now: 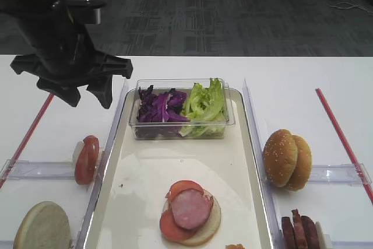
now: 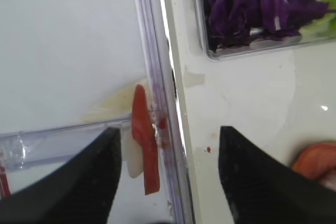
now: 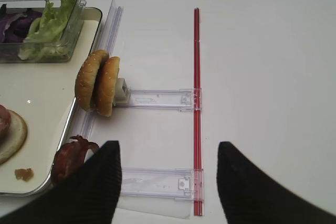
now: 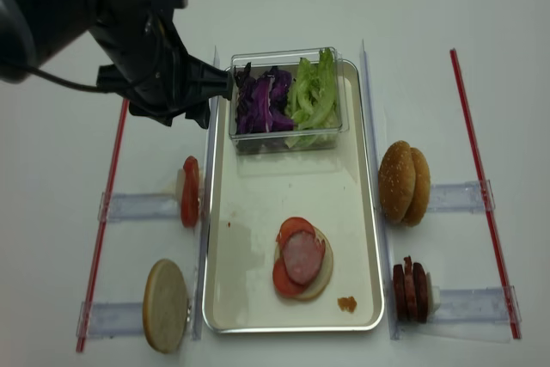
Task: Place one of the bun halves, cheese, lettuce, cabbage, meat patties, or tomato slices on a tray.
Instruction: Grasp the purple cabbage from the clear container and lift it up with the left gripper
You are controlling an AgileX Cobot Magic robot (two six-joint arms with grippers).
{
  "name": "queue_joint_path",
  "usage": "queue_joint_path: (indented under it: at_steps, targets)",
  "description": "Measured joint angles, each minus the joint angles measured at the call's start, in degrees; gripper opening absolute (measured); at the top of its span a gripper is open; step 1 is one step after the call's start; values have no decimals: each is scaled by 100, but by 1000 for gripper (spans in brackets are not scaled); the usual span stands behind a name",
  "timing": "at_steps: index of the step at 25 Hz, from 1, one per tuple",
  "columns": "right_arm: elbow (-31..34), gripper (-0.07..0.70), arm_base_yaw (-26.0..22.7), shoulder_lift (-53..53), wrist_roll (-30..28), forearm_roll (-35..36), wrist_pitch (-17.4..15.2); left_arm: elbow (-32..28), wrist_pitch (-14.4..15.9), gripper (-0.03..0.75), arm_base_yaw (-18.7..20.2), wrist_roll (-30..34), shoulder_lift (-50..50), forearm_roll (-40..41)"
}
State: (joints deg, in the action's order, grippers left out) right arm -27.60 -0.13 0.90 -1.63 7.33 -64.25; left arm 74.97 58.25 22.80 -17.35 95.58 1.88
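My left gripper (image 1: 87,94) hangs open above the left rim of the tray (image 1: 145,173), just left of the clear tub with purple cabbage (image 1: 160,106) and lettuce (image 1: 204,102). Below it in the left wrist view stand upright tomato slices (image 2: 143,140) beside the tray rim (image 2: 176,103). On the tray lies a bun half (image 1: 207,228) topped with tomato and a pink meat slice (image 1: 190,208). Two sesame bun halves (image 1: 287,158) and dark meat patties (image 1: 300,231) stand to the right, and a flat bun half (image 1: 42,225) lies at the left. My right gripper (image 3: 168,148) is open and holds nothing. No cheese is in view.
Clear acrylic racks (image 3: 157,98) hold the food on both sides of the tray. Red strips (image 3: 197,103) run along the table's outer sides. An orange crumb (image 4: 346,303) lies at the tray's near right corner. The clear tub (image 4: 284,139) fills the tray's far end.
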Motion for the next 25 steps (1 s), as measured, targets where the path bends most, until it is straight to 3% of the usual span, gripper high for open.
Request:
queue_joint_path:
  at_steps: [11, 25]
  targets:
    - [0, 407, 0, 0, 0, 0, 0, 1160, 269, 420, -282, -297, 1009, 14]
    - [0, 289, 0, 0, 11, 0, 0, 2315, 506, 420, -360, -338, 2097, 27]
